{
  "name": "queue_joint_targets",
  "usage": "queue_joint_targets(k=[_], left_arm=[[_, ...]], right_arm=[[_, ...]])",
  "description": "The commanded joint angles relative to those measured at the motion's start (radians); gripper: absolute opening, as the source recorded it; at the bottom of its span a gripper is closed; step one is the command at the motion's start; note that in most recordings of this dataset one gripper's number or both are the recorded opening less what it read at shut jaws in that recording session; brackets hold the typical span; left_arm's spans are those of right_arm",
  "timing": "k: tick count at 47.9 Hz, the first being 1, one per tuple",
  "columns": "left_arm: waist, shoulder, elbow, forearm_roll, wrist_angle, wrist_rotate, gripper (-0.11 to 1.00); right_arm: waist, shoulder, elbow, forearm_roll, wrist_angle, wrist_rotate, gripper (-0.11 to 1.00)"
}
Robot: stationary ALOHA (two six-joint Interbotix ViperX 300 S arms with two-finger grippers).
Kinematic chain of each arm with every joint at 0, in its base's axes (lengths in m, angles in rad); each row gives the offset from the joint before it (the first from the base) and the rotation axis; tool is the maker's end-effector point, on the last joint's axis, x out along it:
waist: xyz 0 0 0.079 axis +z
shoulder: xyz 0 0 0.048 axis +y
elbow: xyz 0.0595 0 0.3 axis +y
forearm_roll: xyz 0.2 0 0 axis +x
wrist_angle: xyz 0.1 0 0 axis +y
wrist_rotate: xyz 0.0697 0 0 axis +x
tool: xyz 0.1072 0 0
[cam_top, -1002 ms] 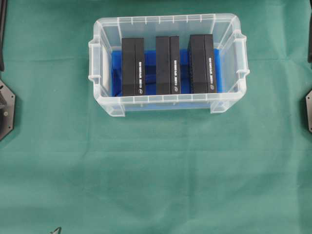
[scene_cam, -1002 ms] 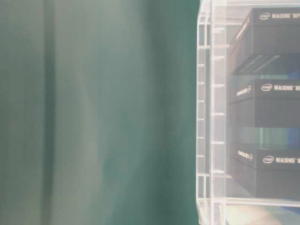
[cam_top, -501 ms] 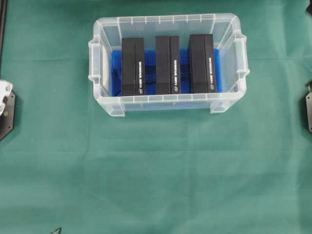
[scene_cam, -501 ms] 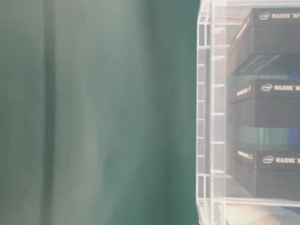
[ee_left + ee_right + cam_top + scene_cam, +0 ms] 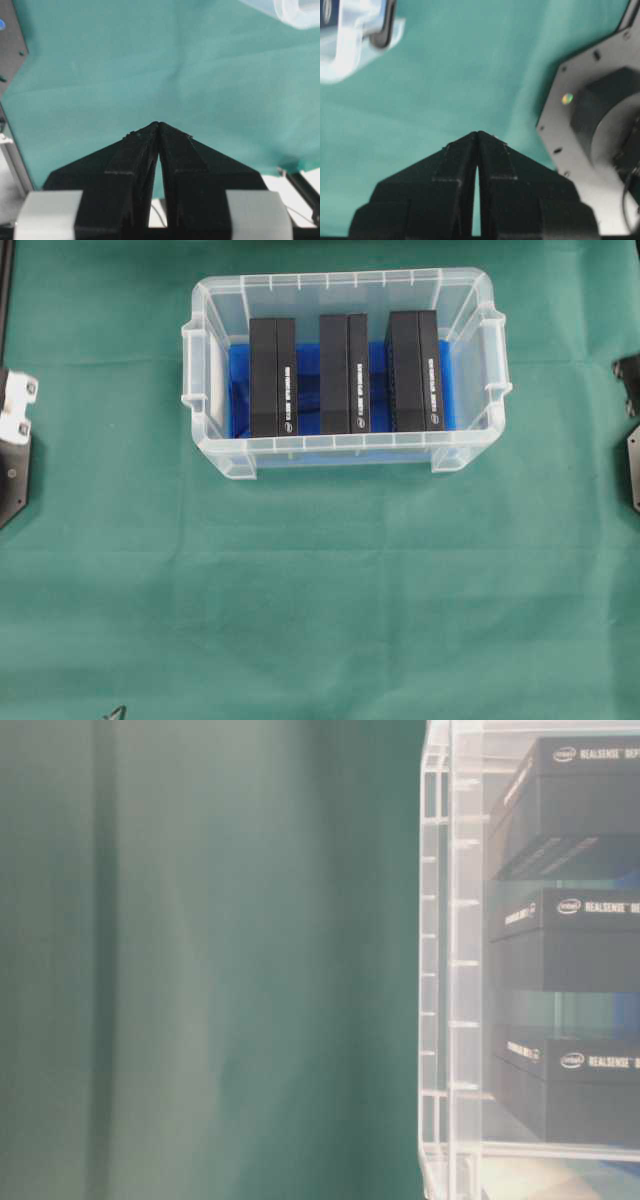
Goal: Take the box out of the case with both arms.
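Observation:
The clear case (image 5: 345,453) stands at the back middle of the green cloth, with a blue sheet on its floor. Three black boxes stand on edge in it side by side: left (image 5: 272,377), middle (image 5: 344,372), right (image 5: 415,370). The table-level view shows the case wall (image 5: 450,970) and the boxes (image 5: 580,935) through it. My left gripper (image 5: 158,124) is shut and empty above bare cloth, far left of the case. My right gripper (image 5: 478,133) is also shut and empty, far to the right. Only the edges of the left arm (image 5: 15,405) and right arm (image 5: 628,375) show overhead.
Green cloth covers the table. Dark arm base plates sit at the left edge (image 5: 12,475) and the right edge (image 5: 633,465); the right one (image 5: 600,115) lies close beside my right gripper. A corner of the case (image 5: 295,10) shows in the left wrist view.
A white part of the left arm has come into the overhead view at the left edge and moved up it. A black part of the right arm has appeared at the right edge. Case and boxes unmoved.

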Motion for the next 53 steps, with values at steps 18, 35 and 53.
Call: queue_joint_targets(k=[18,35,53], left_arm=[[0.291,-0.003,-0.020,0.006,0.017,0.299,0.01],[0.290,-0.008,0.005,-0.003,0.012,0.339,0.01],[0.290,-0.008,0.021,-0.003,0.008,0.344,0.30]], right_arm=[[-0.291,0.028,0.002,-0.021,-0.074,-0.255,0.02],[-0.291,0.020,0.031,-0.015,-0.084,-0.258,0.02],[-0.291,0.020,0.058,-0.015,-0.121,-0.259,0.02]])
